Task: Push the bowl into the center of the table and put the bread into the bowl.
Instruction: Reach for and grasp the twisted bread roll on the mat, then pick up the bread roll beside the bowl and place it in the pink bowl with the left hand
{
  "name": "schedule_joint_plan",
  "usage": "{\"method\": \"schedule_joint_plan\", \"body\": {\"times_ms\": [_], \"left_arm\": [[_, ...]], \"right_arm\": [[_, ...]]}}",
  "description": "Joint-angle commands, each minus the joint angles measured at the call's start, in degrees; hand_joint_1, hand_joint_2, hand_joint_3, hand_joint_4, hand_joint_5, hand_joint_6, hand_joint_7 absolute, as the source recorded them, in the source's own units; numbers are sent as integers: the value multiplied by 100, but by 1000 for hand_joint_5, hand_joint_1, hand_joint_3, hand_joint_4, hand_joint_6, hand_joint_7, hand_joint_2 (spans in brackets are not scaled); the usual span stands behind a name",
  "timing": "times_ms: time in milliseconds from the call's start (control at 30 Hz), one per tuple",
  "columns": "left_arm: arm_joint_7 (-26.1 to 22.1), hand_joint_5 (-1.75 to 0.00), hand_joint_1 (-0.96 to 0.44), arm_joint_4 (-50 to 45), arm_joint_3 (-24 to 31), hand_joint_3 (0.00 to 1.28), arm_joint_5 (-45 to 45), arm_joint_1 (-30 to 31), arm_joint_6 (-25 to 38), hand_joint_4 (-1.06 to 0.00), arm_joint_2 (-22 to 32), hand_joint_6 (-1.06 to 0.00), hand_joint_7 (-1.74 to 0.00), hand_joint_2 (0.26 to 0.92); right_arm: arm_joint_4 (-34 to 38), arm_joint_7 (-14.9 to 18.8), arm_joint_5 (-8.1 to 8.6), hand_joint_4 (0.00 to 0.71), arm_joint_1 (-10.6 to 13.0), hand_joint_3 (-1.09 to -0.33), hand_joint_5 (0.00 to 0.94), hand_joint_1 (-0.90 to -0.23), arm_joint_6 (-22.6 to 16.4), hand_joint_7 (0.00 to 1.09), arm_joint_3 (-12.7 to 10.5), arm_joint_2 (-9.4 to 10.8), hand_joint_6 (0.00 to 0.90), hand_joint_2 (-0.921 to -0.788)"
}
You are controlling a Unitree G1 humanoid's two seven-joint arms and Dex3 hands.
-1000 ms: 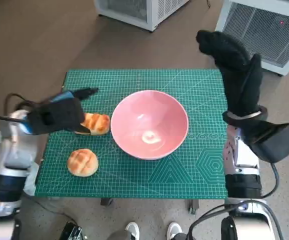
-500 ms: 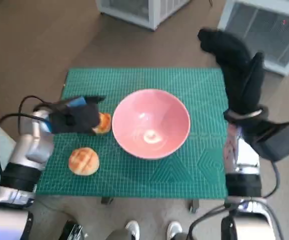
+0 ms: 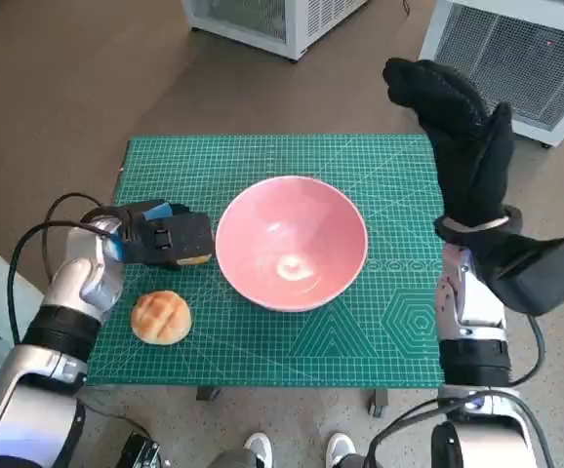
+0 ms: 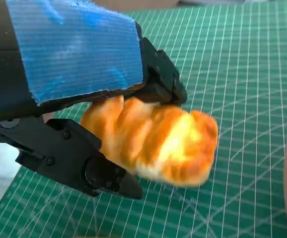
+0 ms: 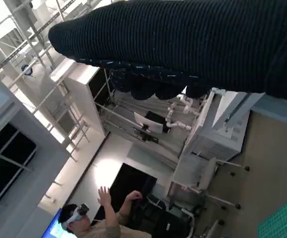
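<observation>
Gripping a golden bread piece (image 4: 156, 144), the left hand (image 3: 165, 235) sits at about nine o'clock of the pink bowl (image 3: 292, 242), just beside its rim. The left wrist view shows the black fingers (image 4: 74, 158) clamped on the bread from above and below, with the blue-taped back of the hand above it; the bread's free end sticks out toward the bowl over the green cutting mat (image 3: 360, 331). In the head view the bread is almost wholly hidden under the hand.

A second, round bun (image 3: 161, 317) lies on the mat at about seven o'clock of the bowl, near the mat's front-left corner, apart from the hand.

The bowl stands upright near the middle of the mat, with nothing in it.

At about two o'clock of the bowl, the right hand (image 3: 458, 127) in its black glove is raised above the table's right edge, touching nothing; its fingers look loosely extended, holding nothing.

In the right wrist view a person (image 5: 104, 218) with raised hands shows in the background.
</observation>
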Motion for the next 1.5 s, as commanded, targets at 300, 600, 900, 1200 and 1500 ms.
{"method": "schedule_joint_plan", "body": {"times_ms": [300, 600, 900, 1200, 1500], "left_arm": [[28, -1273, 1, -811, 274, 54, -34, 100, -113, -702, 399, -731, -921, 906], [-68, -1186, 2, -3062, 1212, 46, -359, 517, 454, -749, 649, -701, -998, 904], [163, -1087, 3, -4650, 1953, 32, -744, 702, 234, -777, 490, -692, -1080, 903], [207, -1033, 2, -5465, 1801, 19, -749, 684, 128, -817, 149, -699, -1084, 900], [-188, -1023, 2, -5537, 1153, 15, -537, 396, 173, -832, -258, -692, -1082, 900]], "right_arm": [[-38, 61, 41, 218, 152, -744, 1, -711, 23, 440, 19, 20, 125, -921], [-16, 92, 80, 218, 146, -743, 1, -710, 22, 434, 18, 4, 128, -921], [-8, 142, 123, 219, 144, -741, 1, -711, 35, 428, 14, -22, 132, -921], [-29, 171, 122, 219, 157, -740, 0, -710, 42, 420, 4, -34, 135, -921], [-72, 161, 91, 218, 191, -742, 1, -710, 66, 417, 15, -61, 136, -921]]}}
